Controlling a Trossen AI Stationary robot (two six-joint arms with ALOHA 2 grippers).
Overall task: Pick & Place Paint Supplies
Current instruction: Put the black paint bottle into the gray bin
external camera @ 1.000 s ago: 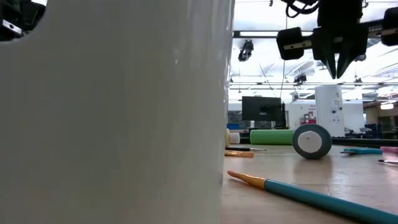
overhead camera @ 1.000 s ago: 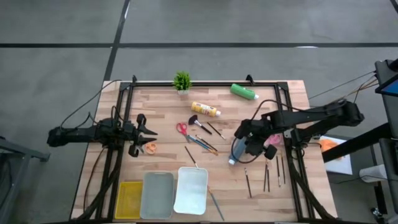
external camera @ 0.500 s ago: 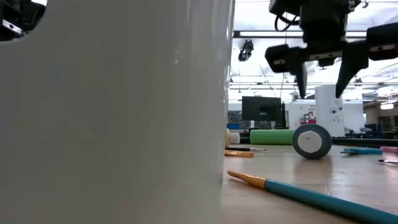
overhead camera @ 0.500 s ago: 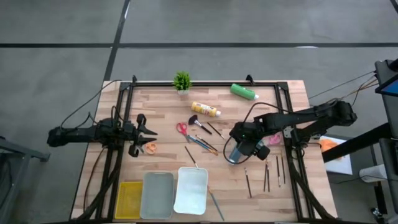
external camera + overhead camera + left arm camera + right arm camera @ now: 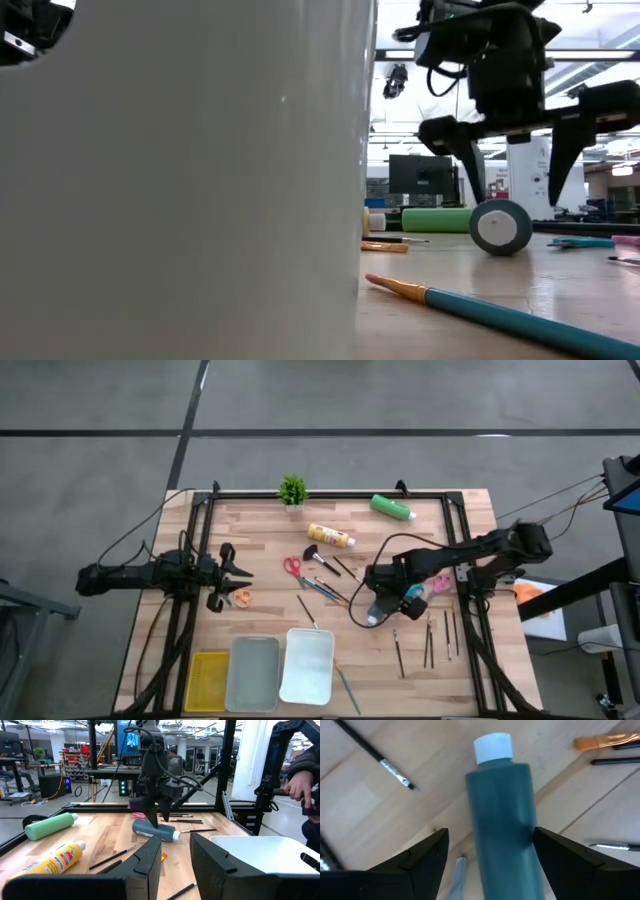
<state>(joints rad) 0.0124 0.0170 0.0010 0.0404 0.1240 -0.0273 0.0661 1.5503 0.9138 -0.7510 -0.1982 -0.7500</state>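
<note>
The right gripper (image 5: 383,603) hangs directly above the grey-blue paint bottle (image 5: 381,602) on the right half of the wooden table (image 5: 265,530), its two fingers spread wide apart and holding nothing. Seen through the right wrist camera, the bottle (image 5: 502,827) lies flat between the two fingertips (image 5: 422,855), its long axis running along the gap and its white cap (image 5: 492,747) pointing away from the wrist. The fingers thus straddle the bottle's width, which looks like the right alignment for a straight descent and squeeze across its body.

The level view from table height shows what the overhead picture cannot: the right gripper (image 5: 510,165) is above the bottle (image 5: 501,226) with clear air between, both fingertips ending about level with its top, so it has further to drop. That same view is half blocked by the white tray (image 5: 180,180) close to the lens.

The left gripper (image 5: 232,575), at the table's left edge and well apart from the bottle, waits with fingers partly parted and empty; the right arm is plainly the nearer. Its wrist camera looks across the table and shows the bottle (image 5: 154,830) lying beneath the right arm.
</note>
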